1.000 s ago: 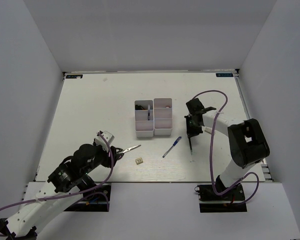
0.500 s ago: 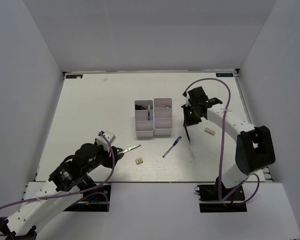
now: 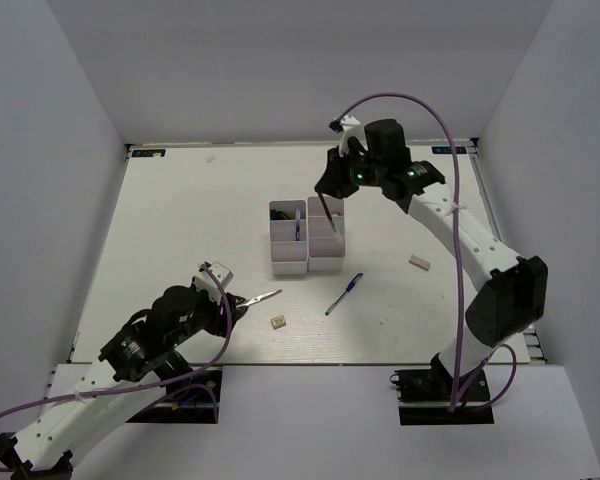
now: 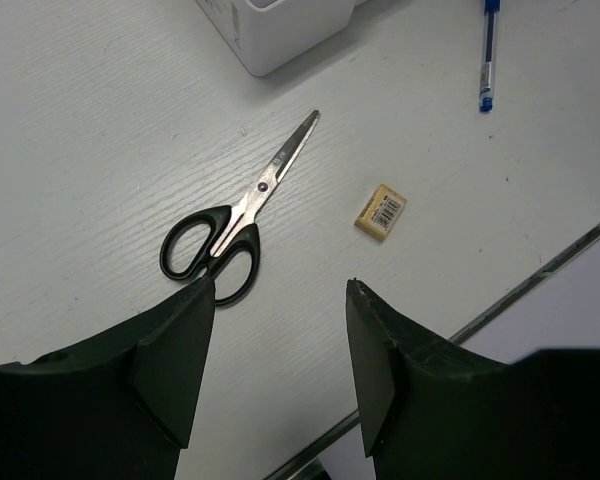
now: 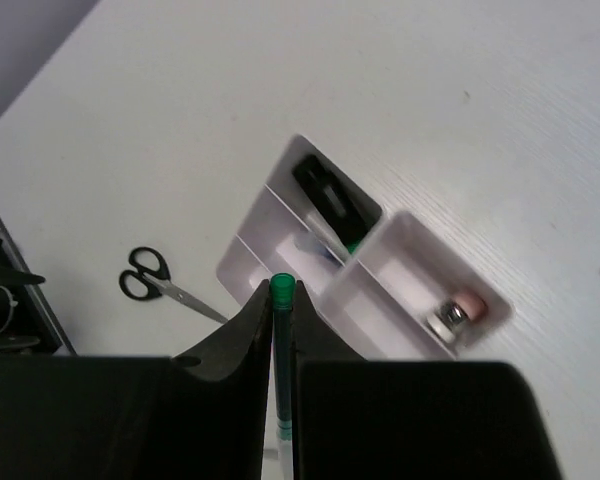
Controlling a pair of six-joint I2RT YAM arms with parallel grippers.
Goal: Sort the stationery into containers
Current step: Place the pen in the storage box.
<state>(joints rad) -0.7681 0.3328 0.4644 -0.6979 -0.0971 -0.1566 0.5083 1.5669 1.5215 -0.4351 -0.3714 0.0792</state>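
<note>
table (image 4: 80, 150), scissors (image 4: 242, 210) just beyond left claw (image 4: 278, 300)

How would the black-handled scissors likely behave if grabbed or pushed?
Lying flat with blades closed, the scissors would probably slide or pivot, not roll. The metal blades look stiff and smooth, perhaps slippery; the looped handles by the left gripper seem easier to pinch.
</note>
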